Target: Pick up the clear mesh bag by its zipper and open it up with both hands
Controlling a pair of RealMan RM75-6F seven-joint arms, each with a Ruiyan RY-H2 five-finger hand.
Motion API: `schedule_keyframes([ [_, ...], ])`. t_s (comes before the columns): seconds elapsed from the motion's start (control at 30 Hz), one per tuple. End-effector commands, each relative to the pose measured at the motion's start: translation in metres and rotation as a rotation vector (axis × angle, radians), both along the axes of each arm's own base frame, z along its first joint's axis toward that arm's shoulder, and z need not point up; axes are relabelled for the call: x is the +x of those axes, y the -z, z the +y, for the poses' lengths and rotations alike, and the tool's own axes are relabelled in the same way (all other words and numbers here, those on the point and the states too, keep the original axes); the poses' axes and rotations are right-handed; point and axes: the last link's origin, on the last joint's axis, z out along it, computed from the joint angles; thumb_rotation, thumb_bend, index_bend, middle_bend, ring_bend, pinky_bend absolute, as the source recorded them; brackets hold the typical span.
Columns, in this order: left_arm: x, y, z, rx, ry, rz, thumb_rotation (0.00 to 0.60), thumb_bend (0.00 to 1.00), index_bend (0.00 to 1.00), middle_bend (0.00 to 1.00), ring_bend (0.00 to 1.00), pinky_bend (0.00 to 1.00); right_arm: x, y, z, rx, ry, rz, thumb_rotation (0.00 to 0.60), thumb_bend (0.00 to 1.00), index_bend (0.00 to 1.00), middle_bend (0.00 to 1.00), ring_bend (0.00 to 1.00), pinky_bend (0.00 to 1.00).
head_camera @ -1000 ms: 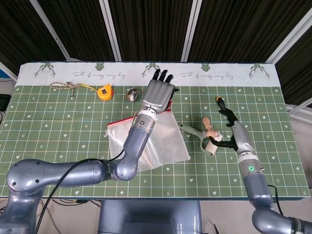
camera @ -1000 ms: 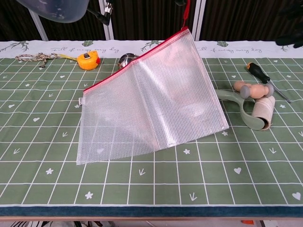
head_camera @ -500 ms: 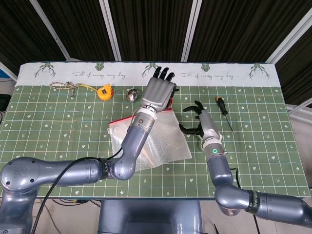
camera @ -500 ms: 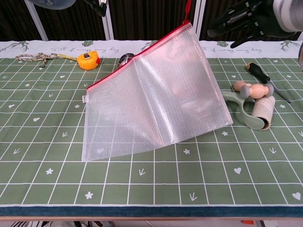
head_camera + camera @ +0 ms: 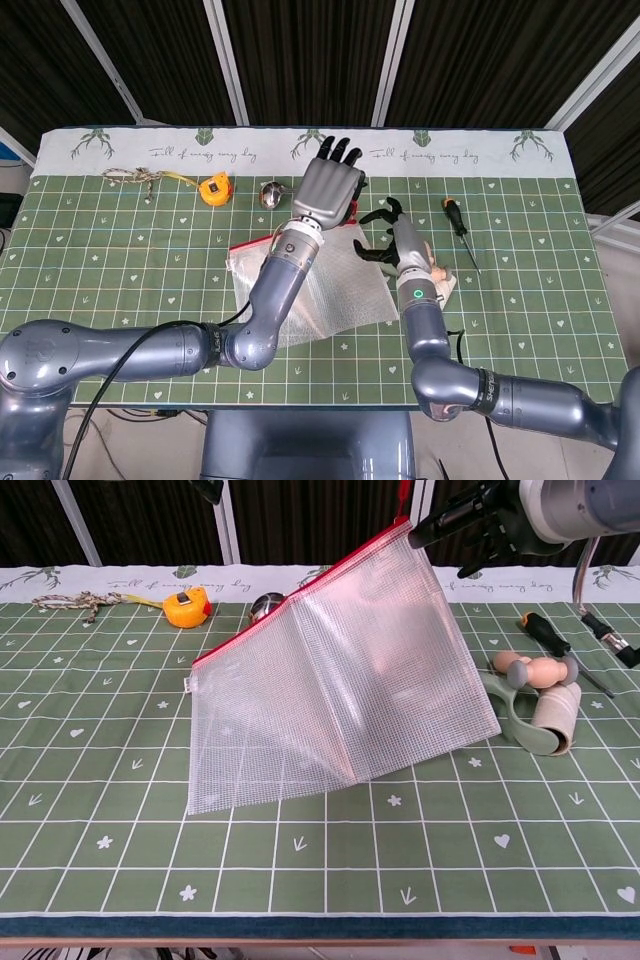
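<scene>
The clear mesh bag (image 5: 340, 680) stands tilted, its bottom edge on the table and its red zipper edge (image 5: 300, 595) rising to the right. A red zipper pull (image 5: 403, 492) runs up out of the chest view. In the head view my left hand (image 5: 325, 190) is above the bag (image 5: 330, 290) and holds that raised corner by the pull, though the hand's back hides the grip. My right hand (image 5: 385, 235) hovers just right of the raised corner with its fingers apart. In the chest view its fingertips (image 5: 440, 525) point at the corner, and it holds nothing.
An orange tape measure (image 5: 186, 608), a round metal piece (image 5: 265, 605) and a knotted cord (image 5: 75, 602) lie at the back left. To the right of the bag are a screwdriver (image 5: 545, 635) and a wooden-handled tape roller (image 5: 535, 705).
My right hand has swung in from the table's right side to the bag's raised corner. The bag has shifted slightly to the right, still hanging from my left hand.
</scene>
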Motion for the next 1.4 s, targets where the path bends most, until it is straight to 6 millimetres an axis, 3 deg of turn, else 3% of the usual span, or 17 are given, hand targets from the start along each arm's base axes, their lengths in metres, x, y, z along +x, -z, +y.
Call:
schedule_keyframes([
  [0.03, 0.000, 0.000, 0.000, -0.001, 0.000, 0.000, 0.600, 0.59, 0.65, 0.16, 0.00, 0.00, 0.004, 0.002, -0.001, 0.001, 0.004, -0.011, 0.600, 0.42, 0.42, 0.05, 0.00, 0.20],
  [0.8, 0.001, -0.005, 0.002, 0.007, -0.003, -0.009, 0.600, 0.59, 0.65, 0.16, 0.00, 0.00, 0.014, 0.008, -0.007, 0.005, 0.027, -0.037, 0.600, 0.47, 0.56, 0.13, 0.00, 0.20],
  [1.4, 0.004, -0.007, 0.000, 0.009, 0.002, -0.009, 0.600, 0.59, 0.65, 0.16, 0.00, 0.00, 0.018, 0.004, -0.008, -0.005, 0.033, -0.058, 0.600, 0.48, 0.56, 0.14, 0.00, 0.20],
])
